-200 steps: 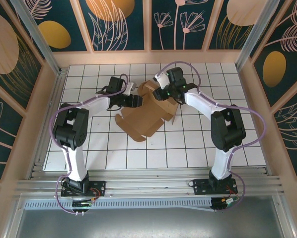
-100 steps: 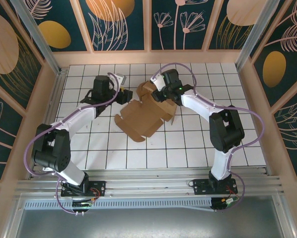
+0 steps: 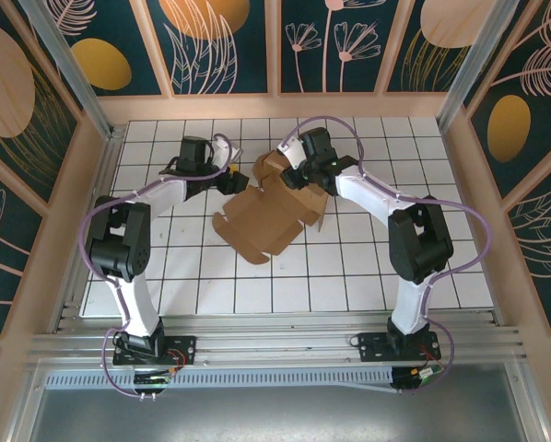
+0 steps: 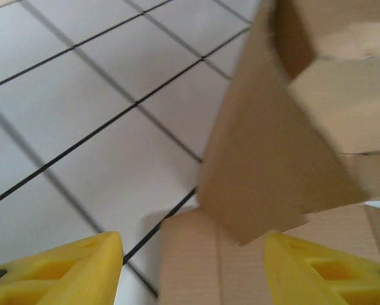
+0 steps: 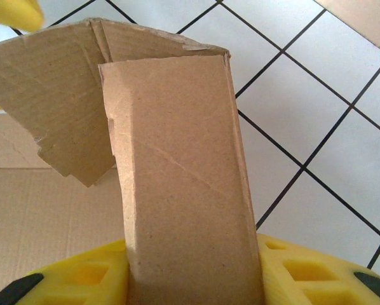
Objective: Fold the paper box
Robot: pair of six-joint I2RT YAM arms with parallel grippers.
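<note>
The paper box [image 3: 266,221] is a tan cardboard blank lying partly flat on the white tiled floor, with flaps raised at its far end. My right gripper [image 3: 296,173] is at that far end, and in the right wrist view it [image 5: 193,273] is shut on an upright flap of the box [image 5: 177,171]. My left gripper [image 3: 236,175] hovers at the box's far left corner. In the left wrist view it [image 4: 199,273] is open, with a flat panel below it and a raised flap [image 4: 285,146] just ahead, neither pinched.
Wooden walls [image 3: 275,106] enclose the tiled floor [image 3: 349,267] on three sides. The arm bases stand on a metal rail [image 3: 275,345] at the near edge. Both forearms reach over the far half of the floor.
My left gripper has drawn back from the box toward the far left, and its elbow swung out and back. The right gripper shifted slightly left, still holding the flap.
</note>
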